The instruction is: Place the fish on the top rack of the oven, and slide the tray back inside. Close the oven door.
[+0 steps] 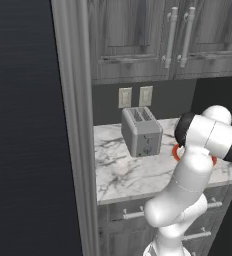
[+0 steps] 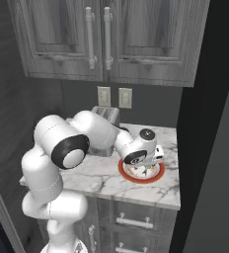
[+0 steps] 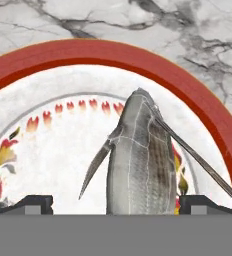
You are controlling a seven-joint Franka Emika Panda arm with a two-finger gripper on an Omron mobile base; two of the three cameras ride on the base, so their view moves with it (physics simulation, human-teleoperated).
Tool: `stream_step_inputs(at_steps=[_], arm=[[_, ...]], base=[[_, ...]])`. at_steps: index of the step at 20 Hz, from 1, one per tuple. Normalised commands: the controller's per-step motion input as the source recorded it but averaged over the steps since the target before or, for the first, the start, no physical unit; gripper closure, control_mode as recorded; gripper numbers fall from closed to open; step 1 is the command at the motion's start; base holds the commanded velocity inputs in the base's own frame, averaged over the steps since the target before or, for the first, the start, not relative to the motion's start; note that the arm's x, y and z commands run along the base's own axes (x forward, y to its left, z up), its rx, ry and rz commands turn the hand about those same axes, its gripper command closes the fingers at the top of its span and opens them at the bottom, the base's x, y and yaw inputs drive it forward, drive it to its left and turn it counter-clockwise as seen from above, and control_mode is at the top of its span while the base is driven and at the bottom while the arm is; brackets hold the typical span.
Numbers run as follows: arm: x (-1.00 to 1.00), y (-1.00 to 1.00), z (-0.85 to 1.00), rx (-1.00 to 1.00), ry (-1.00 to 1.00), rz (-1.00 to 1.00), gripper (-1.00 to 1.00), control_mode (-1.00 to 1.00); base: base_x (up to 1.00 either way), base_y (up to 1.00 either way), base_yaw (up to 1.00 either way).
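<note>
Item one, the cupboards point(image 2: 106, 39): we list grey wood doors with bar handles, high above the claw, with two wall sockets point(image 2: 111, 97) under them.

Item two, the desk point(image 1: 133, 170): a white marble top with grey veins, directly below the claw, with drawers beneath it.

Item three, the arm point(image 2: 62, 148): we note it folded at the elbow and reaching forward over the desk, its wrist bent so the hand points straight down at the plate.

Item four, the toaster point(image 1: 141, 131): a silver two-slot box standing on the desk, behind and to the left of the claw.

Item five, the plate point(image 3: 198, 100): white with a red rim and painted flowers, lying flat on the desk just under the claw.

Item six, the fish point(image 3: 142, 160): grey and scaled, lying on the plate, its body running up between the two finger tips.

Item seven, the claw point(image 3: 115, 202): its fingers stand spread as wide as they go, one on each side of the fish, and it has hold of nothing.

Progress, as we judge it: nothing of the task is done. The fish is not yet gripped; lifting it, carrying it to the oven rack, pushing the rack in and shutting the door all remain.
</note>
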Motion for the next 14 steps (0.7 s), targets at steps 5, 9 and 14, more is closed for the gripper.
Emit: stream_step_inputs(at_steps=[5,9,14], arm=[[0.15,-0.09,-0.3,0.0,0.0,0.06,-1.0,-1.0],[0.08,0.0,-0.24,0.0,0.0,0.03,1.0,-1.0],[0.0,0.0,-0.01,0.0,-0.01,0.0,1.0,-1.0]], base=[[0.0,0.0,0.0],[0.0,0.0,0.0],[0.0,0.0,0.0]])
